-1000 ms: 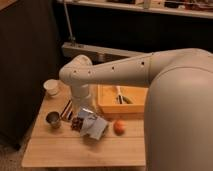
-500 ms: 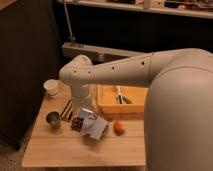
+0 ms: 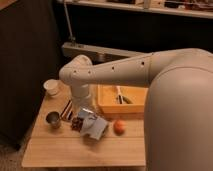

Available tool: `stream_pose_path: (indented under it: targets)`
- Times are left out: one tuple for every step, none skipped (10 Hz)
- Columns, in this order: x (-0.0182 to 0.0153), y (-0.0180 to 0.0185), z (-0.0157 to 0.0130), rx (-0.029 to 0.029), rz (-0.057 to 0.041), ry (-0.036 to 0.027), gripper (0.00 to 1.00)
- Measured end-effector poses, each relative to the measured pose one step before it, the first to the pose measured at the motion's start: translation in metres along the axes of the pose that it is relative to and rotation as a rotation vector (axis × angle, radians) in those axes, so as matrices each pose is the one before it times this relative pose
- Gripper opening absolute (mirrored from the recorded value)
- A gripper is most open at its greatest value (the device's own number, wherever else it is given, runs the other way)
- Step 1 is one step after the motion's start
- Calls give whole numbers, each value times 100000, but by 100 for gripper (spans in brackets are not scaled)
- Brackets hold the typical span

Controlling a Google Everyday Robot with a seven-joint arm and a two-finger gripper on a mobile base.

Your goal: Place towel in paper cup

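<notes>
I see a pale wooden counter [image 3: 75, 152], dark room behind — pincer [image 3: 84, 114] well above the crumpled grey-blue towel [image 3: 95, 127]; grip, I cannot tell.

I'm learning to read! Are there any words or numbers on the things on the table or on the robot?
No word or number can be read anywhere.
Striped packet: stripes show, any print is too blurred to read.
Paper cup, towel, tray: no print shows.
Arm: plain, no label shows.
Gripper, well above the towel: no label shows.
</notes>
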Motion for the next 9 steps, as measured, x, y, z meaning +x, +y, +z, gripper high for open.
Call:
stream_pose_path:
  targets:
    - [-1, -5, 2, 4, 21, 0, 65]
    - [0, 0, 0, 0, 1, 2, 65]
    - [1, 3, -4, -5, -14, -5, 65]
    - [0, -3, 2, 3, 11, 4, 65]
    - [-1, 2, -2, -2, -3, -4, 65]
    - [7, 4, 2, 26, -32, -5, 65]
    - [89, 48, -60, 301, 114, -177, 65]
    - [362, -219, 114, 1016, 1468, -426, 65]
    - [260, -370, 53, -530, 1752, -1230, 65]
